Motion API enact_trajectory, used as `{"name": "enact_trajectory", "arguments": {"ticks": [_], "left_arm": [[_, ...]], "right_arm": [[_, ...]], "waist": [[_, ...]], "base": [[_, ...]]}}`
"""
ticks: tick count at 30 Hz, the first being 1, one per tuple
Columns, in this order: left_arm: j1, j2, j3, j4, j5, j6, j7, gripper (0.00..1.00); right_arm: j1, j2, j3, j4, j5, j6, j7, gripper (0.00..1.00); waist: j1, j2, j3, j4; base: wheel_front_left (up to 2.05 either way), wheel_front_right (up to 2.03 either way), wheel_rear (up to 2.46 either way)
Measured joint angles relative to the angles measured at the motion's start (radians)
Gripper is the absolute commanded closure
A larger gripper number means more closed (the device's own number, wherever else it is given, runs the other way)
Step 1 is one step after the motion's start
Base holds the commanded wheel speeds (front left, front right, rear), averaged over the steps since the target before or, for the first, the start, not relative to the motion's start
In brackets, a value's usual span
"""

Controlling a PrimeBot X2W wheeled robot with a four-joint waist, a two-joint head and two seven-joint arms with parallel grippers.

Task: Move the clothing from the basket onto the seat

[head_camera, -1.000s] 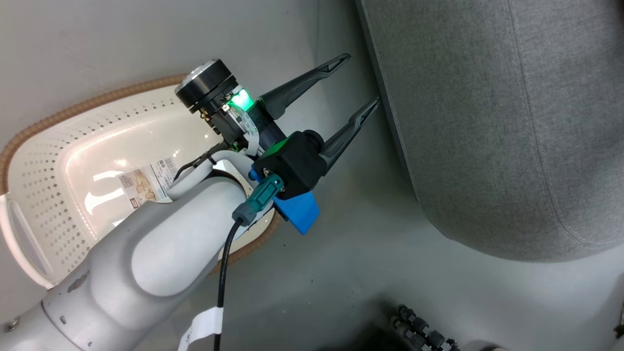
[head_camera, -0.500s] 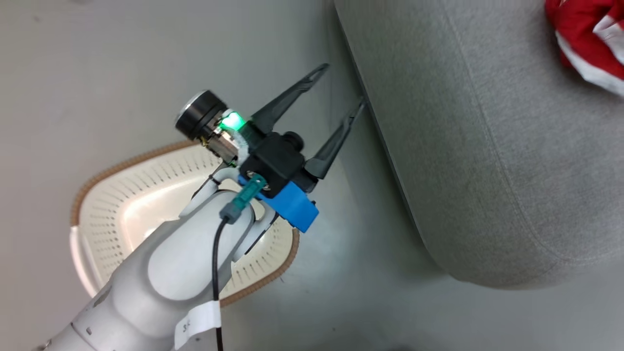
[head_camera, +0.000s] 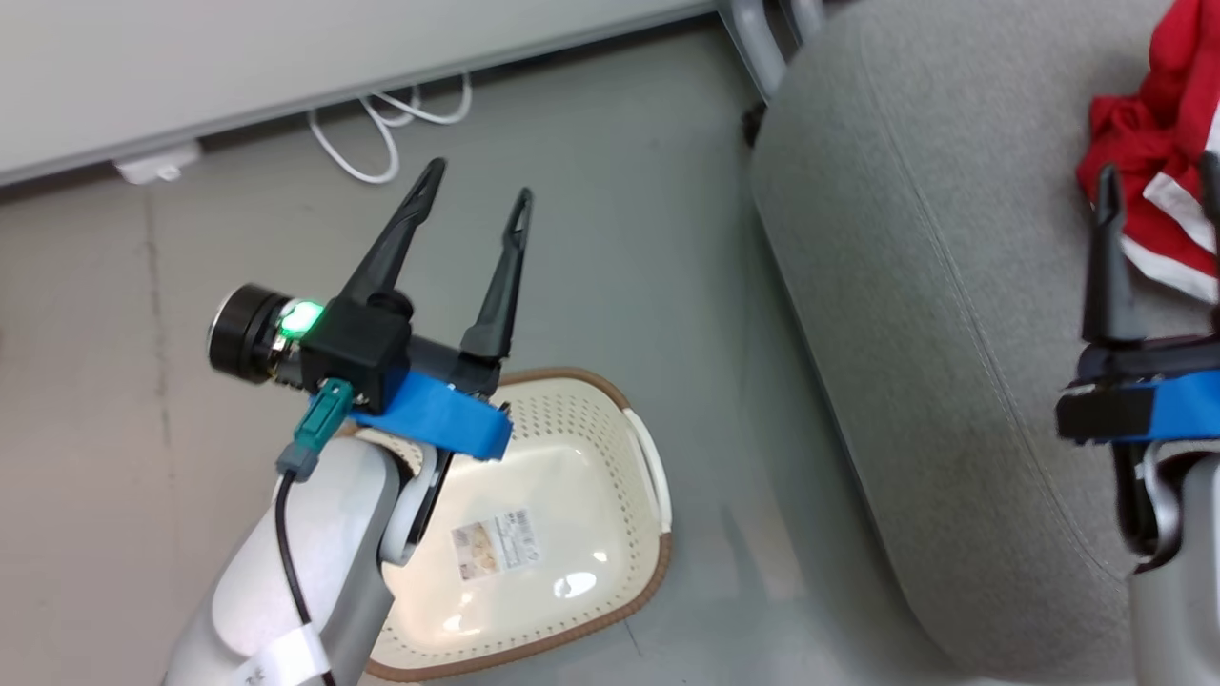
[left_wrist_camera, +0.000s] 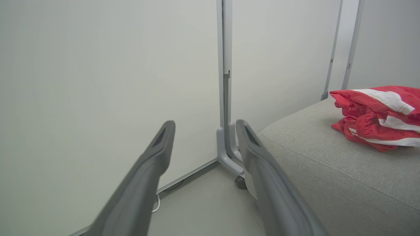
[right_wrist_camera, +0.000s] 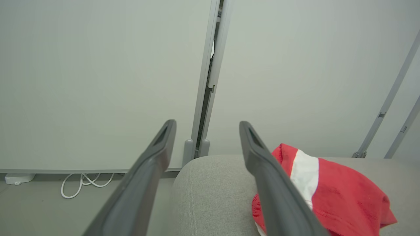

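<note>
In the head view the basket [head_camera: 610, 419] stands on the floor to the left of the seat [head_camera: 934, 333] and holds nothing but its own label, while the clothing [head_camera: 1129, 143] lies in a red heap on top of the seat, toward its far right. So the transfer looks done, though I cannot count whether both garments are in that heap. The left pincer [head_camera: 478, 181] hangs over the floor left of the seat, its 2 fingers spread and empty. The right pincer [head_camera: 1158, 167] stands over the seat just short of the heap, spread and holding nothing. In the left wrist view the left pincer [left_wrist_camera: 204, 126] is wide apart with bare wall between its fingers, and the clothing [left_wrist_camera: 370, 114] rests crumpled on the seat [left_wrist_camera: 328, 164]. In the right wrist view the right pincer [right_wrist_camera: 206, 125] is spread wide and empty above the seat [right_wrist_camera: 210, 196], the clothing [right_wrist_camera: 344, 190] lying loose just beyond its right finger. Compared with 1 second ago the head camera has swung. The seat's top, the clothing and the right pincer have come into frame, and the basket was already empty then.
</note>
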Motion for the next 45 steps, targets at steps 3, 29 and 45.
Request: {"name": "enact_trajectory", "arguments": {"ticks": [3, 29, 45], "left_arm": [[0.049, -0.016, 0.061, 0.0, 0.019, -0.005, 0.0, 0.0], [0.394, -0.154, 0.44, -0.045, 0.152, -0.078, 0.0, 0.0], [0.452, -0.163, 0.464, -0.043, 0.137, -0.105, 0.0, 0.0]], "right_arm": [[0.02, 0.016, 0.034, 0.013, 0.005, 0.0, 0.0, 0.0], [0.23, 0.092, 0.137, 0.072, 0.069, 0.0, 0.0, 0.0], [0.286, 0.103, 0.122, 0.084, 0.102, 0.0, 0.0, 0.0]], "waist": [[0.0, 0.0, -0.041, 0.032], [0.0, 0.0, -0.264, 0.188], [0.0001, 0.0, -0.282, 0.206]], "base": [[0.0, 0.0, 0.0], [0.0, 0.0, 0.0], [0.0, 0.0, 0.0]]}}
